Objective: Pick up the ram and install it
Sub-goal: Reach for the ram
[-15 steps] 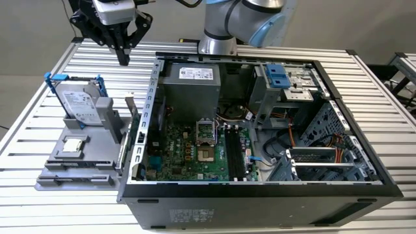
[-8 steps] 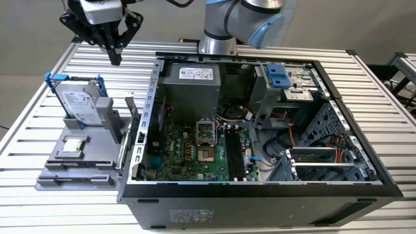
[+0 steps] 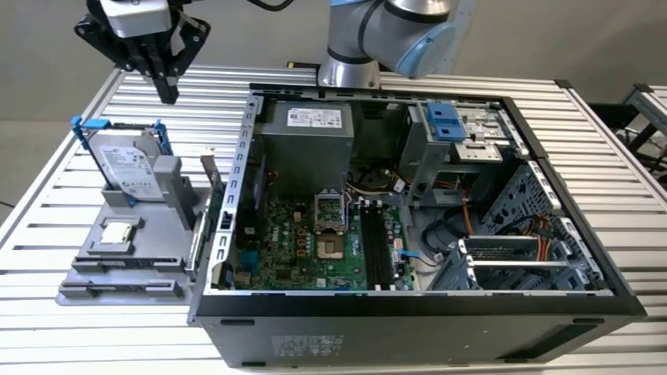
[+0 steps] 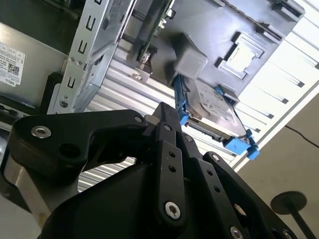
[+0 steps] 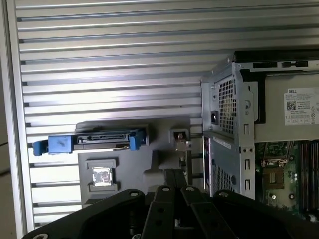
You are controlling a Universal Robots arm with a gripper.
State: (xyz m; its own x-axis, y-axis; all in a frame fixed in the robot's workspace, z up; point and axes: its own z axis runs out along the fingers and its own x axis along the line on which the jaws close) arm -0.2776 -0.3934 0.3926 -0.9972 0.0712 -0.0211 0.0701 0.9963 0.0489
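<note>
Grey plastic fixture [image 3: 83, 285], at the exterior view's left, carries an upright hard drive [image 3: 130, 168] in a blue-edged frame and a small square chip [image 3: 118, 232]. Above and behind it hangs the gripper [image 3: 167, 95], its fingers drawn together to a point with nothing between them, well apart from every part.

The ram [image 4: 149, 37] stands on edge in the low holders at the fixture's front. In the second wrist view it reads as a thin dark strip. Further right, inside the case, lie the black motherboard slots [image 3: 377, 250].

Judgement: the step in hand is the reach for the stick. Done well, it calls for jaws parted wider than the board is thick and centred over its upper edge. They should close on the flat faces near mid-length, along a straight vertical path.

Unclear: the ram shows edge-on, so its length and seating depth cannot be read. The gripper's own body cuts off the near end of the fixture in the first wrist view. Whether the slot latches stand open cannot be told.
</note>
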